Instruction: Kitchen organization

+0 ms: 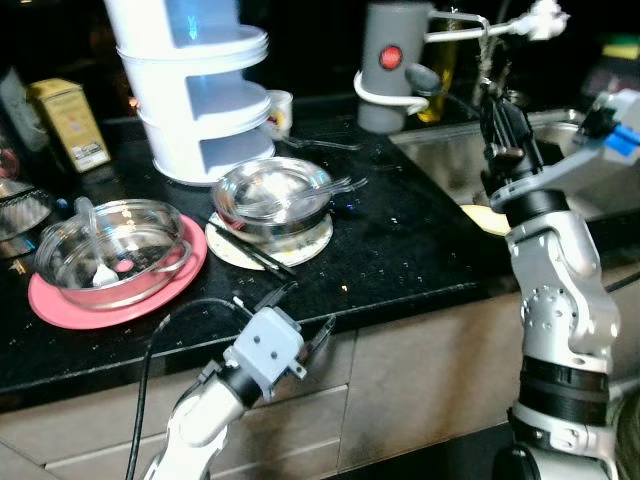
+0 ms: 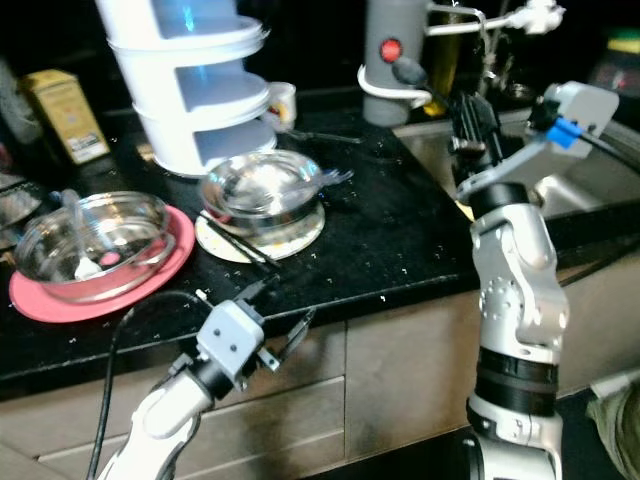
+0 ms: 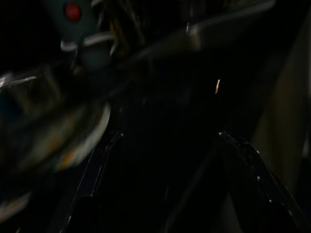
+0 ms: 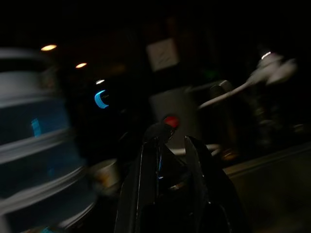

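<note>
Surface: black speckled counter (image 1: 420, 240) in a dim kitchen, sink (image 1: 470, 150) at the far right.
Task's things: steel bowl (image 1: 272, 195) with forks on a plate, just ahead of the left pincer (image 1: 300, 325); steel pot (image 1: 110, 250) on a pink plate (image 1: 60, 300) to its left.
Left pincer: released, fingers spread at the counter edge.
Right pincer (image 1: 495, 100): raised by the grey dispenser (image 1: 392, 65); fingers nearly together, holding a dark ladle by its handle.
Doing it well: probably lift the left pincer above the edge, then approach the steel bowl's rim squarely.
</note>
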`<state>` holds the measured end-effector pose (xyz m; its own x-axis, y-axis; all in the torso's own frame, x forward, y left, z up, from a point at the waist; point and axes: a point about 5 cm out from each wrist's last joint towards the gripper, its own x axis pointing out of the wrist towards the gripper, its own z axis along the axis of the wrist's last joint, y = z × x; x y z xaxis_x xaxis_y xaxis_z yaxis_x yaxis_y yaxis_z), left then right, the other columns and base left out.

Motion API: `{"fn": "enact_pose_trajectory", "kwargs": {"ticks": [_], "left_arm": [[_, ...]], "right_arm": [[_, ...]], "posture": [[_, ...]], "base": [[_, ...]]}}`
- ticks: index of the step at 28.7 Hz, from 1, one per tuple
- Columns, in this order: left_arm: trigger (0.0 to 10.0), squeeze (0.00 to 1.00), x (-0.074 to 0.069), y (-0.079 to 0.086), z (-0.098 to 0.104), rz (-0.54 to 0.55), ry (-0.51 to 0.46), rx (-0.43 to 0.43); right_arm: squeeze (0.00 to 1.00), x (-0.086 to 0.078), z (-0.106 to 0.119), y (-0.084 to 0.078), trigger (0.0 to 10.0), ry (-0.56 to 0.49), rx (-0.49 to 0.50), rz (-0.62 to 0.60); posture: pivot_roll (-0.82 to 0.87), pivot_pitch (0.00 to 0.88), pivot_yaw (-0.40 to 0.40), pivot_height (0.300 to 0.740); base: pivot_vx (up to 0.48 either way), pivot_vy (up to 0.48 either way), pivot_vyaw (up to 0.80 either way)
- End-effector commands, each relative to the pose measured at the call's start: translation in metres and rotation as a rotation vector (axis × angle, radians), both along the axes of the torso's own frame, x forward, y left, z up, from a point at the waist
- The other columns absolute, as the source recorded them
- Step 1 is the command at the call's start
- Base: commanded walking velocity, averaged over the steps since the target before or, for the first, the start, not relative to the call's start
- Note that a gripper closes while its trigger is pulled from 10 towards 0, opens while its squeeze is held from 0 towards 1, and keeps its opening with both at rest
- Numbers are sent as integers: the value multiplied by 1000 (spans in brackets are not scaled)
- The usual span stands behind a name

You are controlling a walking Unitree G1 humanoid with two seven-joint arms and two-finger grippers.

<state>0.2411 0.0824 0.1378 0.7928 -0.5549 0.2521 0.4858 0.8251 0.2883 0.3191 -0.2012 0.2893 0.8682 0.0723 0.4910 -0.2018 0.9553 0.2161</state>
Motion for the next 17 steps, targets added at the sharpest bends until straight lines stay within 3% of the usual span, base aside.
{"fn": "enact_pose_trajectory", "kwargs": {"ticks": [1,8,9,17], "left_arm": [[10000,0,3,3,1,4,22,-23],[10000,0,4,0,3,-8,28,-46],[10000,0,6,1,1,25,56,-98],[10000,0,12,9,-1,89,93,-157]], "right_arm": [[0,0,4,5,10000,-20,-14,5],[0,0,4,5,10000,-21,-13,3],[0,-1,3,5,10000,-27,-17,-2],[0,-1,0,11,10000,-28,-31,14]], "posture": [[-37,0,-3,740],[-40,0,1,740],[-37,0,2,740],[-29,0,0,740]], "base": [[0,0,-800],[0,0,-746],[0,0,0],[0,-60,0]]}}
